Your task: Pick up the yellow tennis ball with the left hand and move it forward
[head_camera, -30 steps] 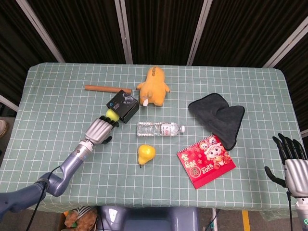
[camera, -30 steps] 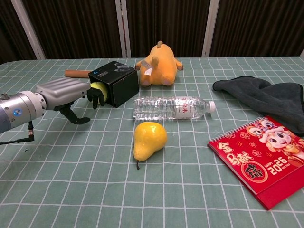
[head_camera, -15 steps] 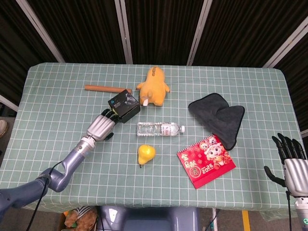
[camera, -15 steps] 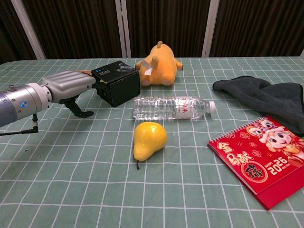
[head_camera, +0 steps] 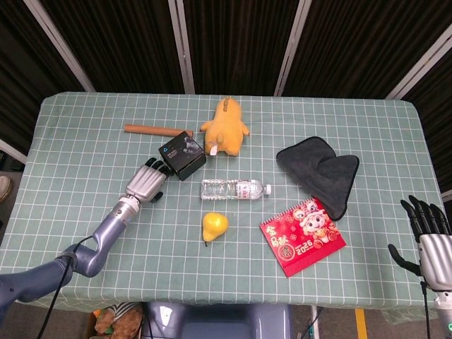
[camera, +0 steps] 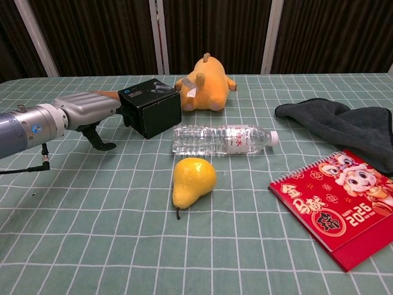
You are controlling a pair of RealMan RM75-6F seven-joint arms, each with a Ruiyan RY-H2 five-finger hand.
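Note:
The yellow tennis ball shows in neither view; it lies hidden inside the black box. My left hand (head_camera: 145, 183) lies low over the green checked table (head_camera: 85, 148), fingers stretched forward and slightly spread, their tips against the left face of a black box (head_camera: 182, 155). In the chest view the left hand (camera: 86, 109) reaches the black box (camera: 150, 106) with its thumb (camera: 98, 141) pointing down to the cloth. My right hand (head_camera: 429, 236) hangs off the table's near right corner, fingers apart, holding nothing.
A wooden stick (head_camera: 157, 130) lies behind the box. An orange plush toy (head_camera: 226, 127) sits to the box's right. A water bottle (head_camera: 233, 188) lies on its side mid-table, a yellow pear (head_camera: 214, 225) in front of it. A dark cloth (head_camera: 321, 169) and red calendar (head_camera: 302, 236) lie right.
My left hand has slid forward and its fingers have straightened against the black box. The tennis ball, visible beside the box a second ago, is now covered. The right hand has not moved.

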